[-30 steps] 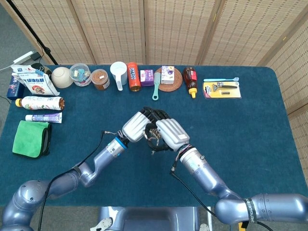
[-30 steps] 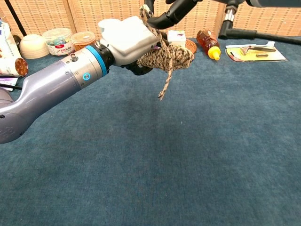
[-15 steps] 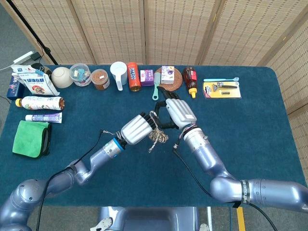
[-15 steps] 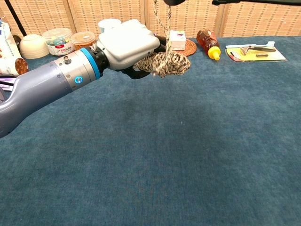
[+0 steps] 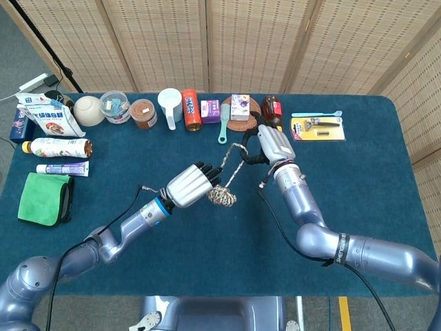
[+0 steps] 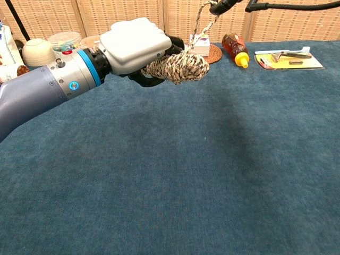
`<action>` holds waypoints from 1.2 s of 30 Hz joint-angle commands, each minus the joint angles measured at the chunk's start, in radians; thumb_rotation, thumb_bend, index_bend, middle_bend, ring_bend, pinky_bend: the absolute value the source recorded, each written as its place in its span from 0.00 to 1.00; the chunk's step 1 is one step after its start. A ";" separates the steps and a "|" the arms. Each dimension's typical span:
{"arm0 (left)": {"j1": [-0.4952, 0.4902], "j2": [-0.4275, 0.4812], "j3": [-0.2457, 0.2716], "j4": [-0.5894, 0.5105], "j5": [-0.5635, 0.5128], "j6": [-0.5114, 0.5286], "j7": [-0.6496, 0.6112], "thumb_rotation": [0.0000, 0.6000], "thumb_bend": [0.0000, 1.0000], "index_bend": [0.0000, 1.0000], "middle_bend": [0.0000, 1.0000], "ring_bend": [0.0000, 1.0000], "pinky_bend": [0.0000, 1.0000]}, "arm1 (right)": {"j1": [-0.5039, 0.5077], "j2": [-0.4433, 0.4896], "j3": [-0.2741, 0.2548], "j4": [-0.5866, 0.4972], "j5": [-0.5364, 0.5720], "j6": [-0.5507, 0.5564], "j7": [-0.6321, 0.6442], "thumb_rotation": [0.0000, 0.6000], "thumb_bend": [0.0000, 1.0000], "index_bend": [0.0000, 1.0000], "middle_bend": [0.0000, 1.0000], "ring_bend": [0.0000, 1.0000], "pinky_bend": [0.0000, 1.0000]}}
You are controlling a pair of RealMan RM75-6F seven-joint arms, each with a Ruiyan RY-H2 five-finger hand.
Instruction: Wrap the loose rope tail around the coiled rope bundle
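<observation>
Left hand (image 5: 187, 187) holds the speckled tan-and-brown coiled rope bundle (image 6: 178, 67) up off the dark blue felt tabletop (image 6: 212, 175), fingers curled around the near end of the coil; the bundle sticks out past its fingertips toward the right hand. Right hand (image 5: 273, 143) sits higher and further back, fingers closed around the loose rope tail (image 5: 233, 165) — the tail runs taut on a diagonal from that hand down to the bundle. In the chest view only the right hand's dark fingertips (image 6: 222, 5) show at the top edge, with the tail rising to them from the top of the coil. Neither hand touches the table. Behind the right hand, along the far edge: a round woven coaster (image 5: 244, 117) carrying a small purple-and-white box (image 5: 240, 105), a brown squeeze bottle with yellow nozzle (image 6: 235, 48) just beside the hand, and a yellow-carded razor pack (image 5: 316, 128) further to its right. Well beyond the left hand's side — a folded green cloth (image 5: 44, 198), a white toothpaste tube (image 5: 62, 168) and a white ceramic bowl (image 5: 88, 110).
</observation>
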 commanded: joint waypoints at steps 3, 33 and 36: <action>0.003 0.019 -0.002 -0.024 0.008 0.017 -0.017 1.00 0.37 0.51 0.35 0.44 0.58 | 0.014 -0.039 -0.025 0.085 0.042 -0.034 -0.008 1.00 0.57 0.63 0.00 0.00 0.00; 0.019 0.132 -0.154 -0.296 -0.141 -0.024 0.043 1.00 0.36 0.51 0.35 0.44 0.58 | -0.122 0.096 -0.165 -0.024 -0.115 -0.117 0.035 1.00 0.00 0.00 0.00 0.00 0.00; 0.025 0.144 -0.160 -0.317 -0.155 -0.030 0.070 1.00 0.36 0.51 0.35 0.44 0.58 | -0.175 0.152 -0.183 -0.087 -0.196 -0.077 0.050 1.00 0.00 0.00 0.00 0.00 0.00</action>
